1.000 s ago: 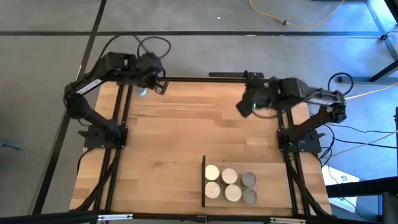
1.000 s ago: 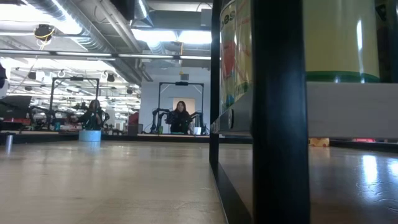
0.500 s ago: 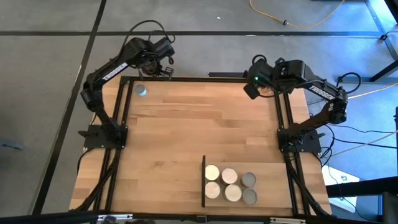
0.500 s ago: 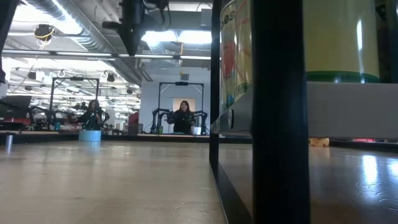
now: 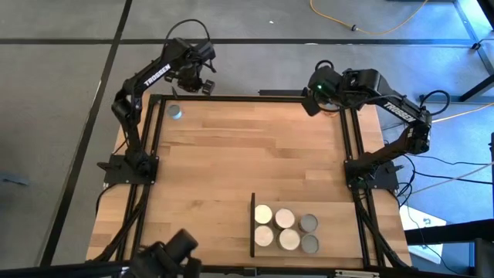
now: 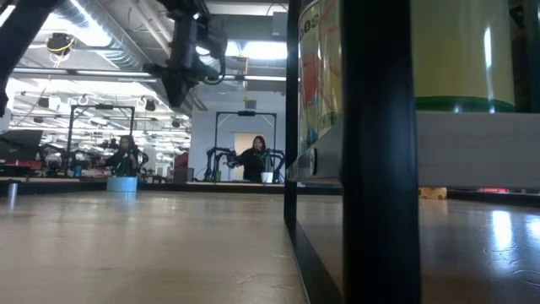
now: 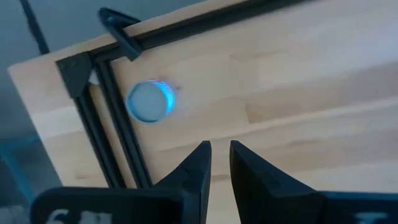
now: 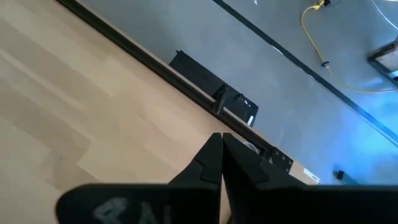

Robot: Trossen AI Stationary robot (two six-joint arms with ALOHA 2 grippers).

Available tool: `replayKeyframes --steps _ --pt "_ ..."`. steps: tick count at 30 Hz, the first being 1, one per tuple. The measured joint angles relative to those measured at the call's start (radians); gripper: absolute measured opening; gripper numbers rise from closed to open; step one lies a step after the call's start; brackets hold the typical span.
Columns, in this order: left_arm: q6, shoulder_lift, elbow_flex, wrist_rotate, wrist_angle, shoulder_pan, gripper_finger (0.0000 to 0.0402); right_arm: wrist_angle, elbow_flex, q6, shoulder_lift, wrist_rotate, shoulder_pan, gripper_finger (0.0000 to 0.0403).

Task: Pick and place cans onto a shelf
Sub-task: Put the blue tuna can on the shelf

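One can (image 5: 176, 112) with a grey top stands alone on the table near its far left corner; it also shows in the left wrist view (image 7: 149, 101) and the low view (image 6: 122, 182). Several cans, cream-topped (image 5: 275, 227) and grey-topped (image 5: 309, 233), stand on the shelf (image 5: 324, 232) at the near right, behind its black upright edge (image 5: 253, 224). My left gripper (image 5: 199, 81) hangs high over the far left edge, beyond the lone can, its fingers (image 7: 221, 149) a narrow gap apart and empty. My right gripper (image 5: 311, 104) is shut (image 8: 222, 137) and empty over the far right corner.
A black frame (image 5: 231, 97) runs along the table's far edge and down both sides. A dark shape (image 5: 170, 251) shows at the near left edge. The low view sits close behind the shelf's black edge (image 6: 375, 152), with people far off in the room.
My left gripper has come down; the lone can stays where it was. My right gripper has moved from over the table toward the far right corner. A dark shape has come in at the near left edge.
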Motion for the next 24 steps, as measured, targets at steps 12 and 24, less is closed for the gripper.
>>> replayKeyframes --steps 12,24 --pt "-0.069 0.010 -0.261 -0.024 0.008 0.118 0.0052 0.042 0.000 0.003 0.000 -0.037 0.000 0.0013" --pt "0.011 0.010 -0.533 -0.119 0.328 0.150 0.0049 0.071 0.000 0.006 0.000 -0.037 0.000 0.0013"
